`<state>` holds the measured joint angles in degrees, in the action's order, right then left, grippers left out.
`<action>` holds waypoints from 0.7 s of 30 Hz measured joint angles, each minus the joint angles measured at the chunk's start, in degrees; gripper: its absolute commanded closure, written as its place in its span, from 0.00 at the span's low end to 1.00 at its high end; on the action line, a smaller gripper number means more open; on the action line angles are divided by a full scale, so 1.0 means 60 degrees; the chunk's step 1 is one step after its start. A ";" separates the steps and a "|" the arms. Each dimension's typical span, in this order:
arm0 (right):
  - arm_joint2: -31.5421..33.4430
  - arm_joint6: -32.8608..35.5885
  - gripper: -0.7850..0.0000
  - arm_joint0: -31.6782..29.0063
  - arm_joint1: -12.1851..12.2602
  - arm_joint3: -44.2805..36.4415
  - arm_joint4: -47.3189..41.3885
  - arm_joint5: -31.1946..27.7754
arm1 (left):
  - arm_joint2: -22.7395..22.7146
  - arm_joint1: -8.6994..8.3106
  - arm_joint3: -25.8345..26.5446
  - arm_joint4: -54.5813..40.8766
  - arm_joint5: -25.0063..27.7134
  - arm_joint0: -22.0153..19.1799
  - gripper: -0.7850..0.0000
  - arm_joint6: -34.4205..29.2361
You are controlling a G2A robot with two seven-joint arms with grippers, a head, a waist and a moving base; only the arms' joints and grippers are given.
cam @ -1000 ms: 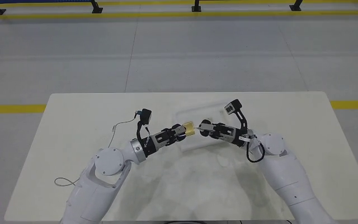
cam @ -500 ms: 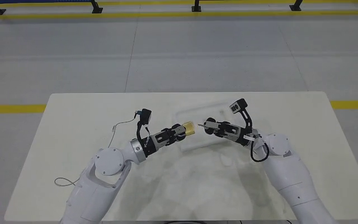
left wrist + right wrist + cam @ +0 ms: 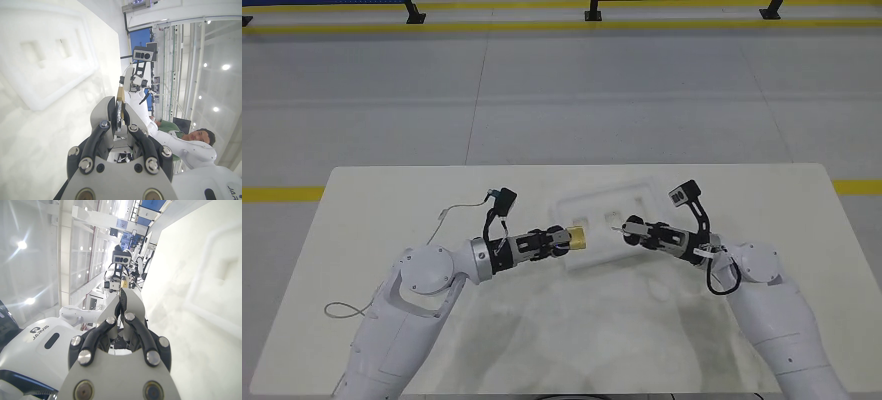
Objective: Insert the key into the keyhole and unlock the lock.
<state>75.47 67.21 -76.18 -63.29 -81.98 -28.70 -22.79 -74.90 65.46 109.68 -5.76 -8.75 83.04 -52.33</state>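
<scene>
Change: right arm has backed away from the lock since a second ago. Back then its fingertips were almost on the brass body; now there's a clear gap, and the left arm has swung a bit lower with the lock.
Landmark: white foam tray (image 3: pixel 567 203) with three recessed pockets, sitting on the white table (image 3: pixel 372 220).
Lock: small brass padlock (image 3: pixel 581 238), held up in the air over the left end of the tray with its body pointing across the tray at the other arm. In the left wrist view the brass body (image 3: pixel 119 94) sticks out past the fingertips.
Left gripper (image 3: pixel 567 241): jaws clamped on the padlock's shackle end, at the tray's left edge.
Key: thin sliver (image 3: pixel 617 229) poking out of the right fingers toward the lock, over the middle of the tray. Too small to make out any detail, and not touching the lock.
Right gripper (image 3: pixel 629 228): jaws pinched together on the key, above the tray's middle. In its own wrist view the fingers (image 3: pixel 132 302) are closed tight, with the padlock (image 3: pixel 124 283) straight ahead but well apart.
</scene>
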 measured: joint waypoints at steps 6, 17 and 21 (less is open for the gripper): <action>0.0040 0.0336 1.00 -0.0160 0.0082 -0.0411 0.0349 -0.0010 | 0.0295 -0.0017 -0.0094 -0.0133 -0.0022 -0.0371 1.00 -0.0465; -0.0096 0.0516 1.00 -0.0261 0.0109 -0.0517 -0.0005 -0.0401 | 0.0300 -0.0017 -0.0097 -0.0136 -0.0025 -0.0373 1.00 -0.0463; -0.0095 0.0506 1.00 -0.0263 0.0110 -0.0514 -0.0012 -0.0407 | 0.0301 -0.0017 -0.0097 -0.0136 -0.0024 -0.0373 1.00 -0.0463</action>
<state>74.91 70.24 -77.76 -62.64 -85.06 -28.78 -25.23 -73.10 65.36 109.09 -6.58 -8.90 80.80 -55.11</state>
